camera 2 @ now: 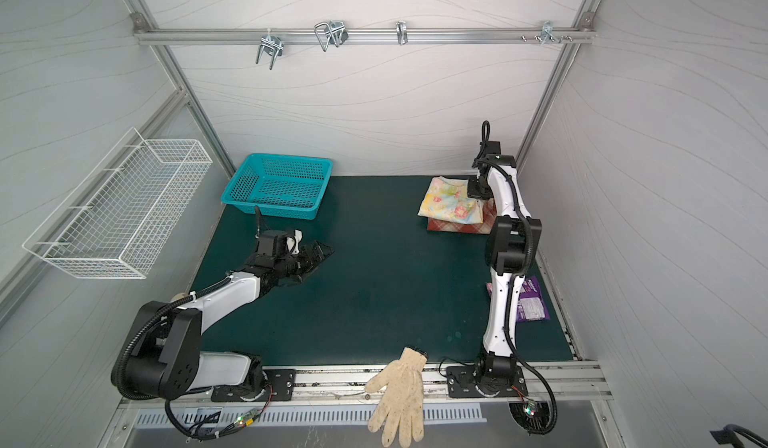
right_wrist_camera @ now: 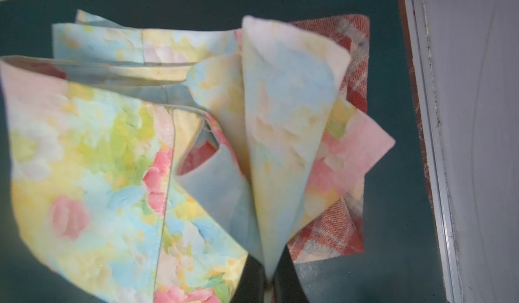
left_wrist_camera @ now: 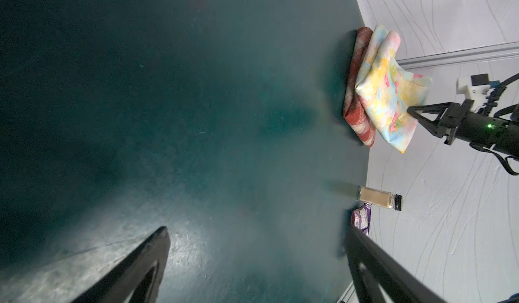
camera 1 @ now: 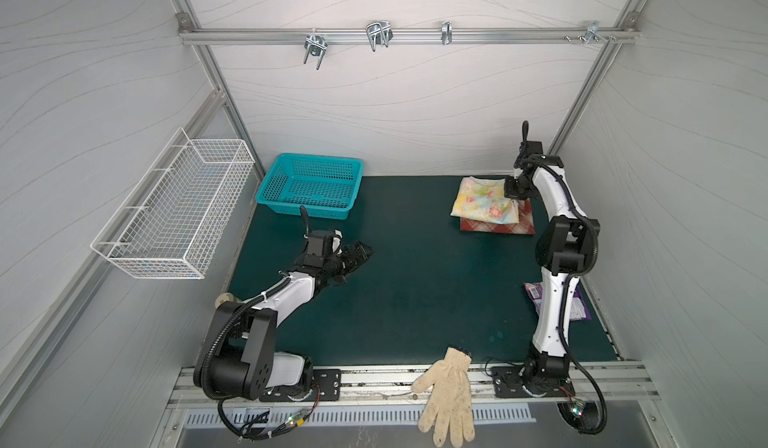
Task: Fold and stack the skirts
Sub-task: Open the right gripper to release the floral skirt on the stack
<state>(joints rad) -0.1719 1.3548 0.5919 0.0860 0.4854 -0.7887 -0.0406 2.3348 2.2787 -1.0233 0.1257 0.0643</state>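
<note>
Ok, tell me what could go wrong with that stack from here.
1. The right tool is shut on a raised pinch of the floral skirt; pulling upward could open its folds.
2. The floral skirt sits askew on the plaid skirt, overhanging its edge, so it may slump off on release.
3. The left tool is open and far away, so nothing steadies the stack.

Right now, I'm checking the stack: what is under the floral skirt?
The folded plaid skirt, on the green mat; only its edges and corners show. The floral skirt, pinched by the right gripper, covers its middle.
</note>
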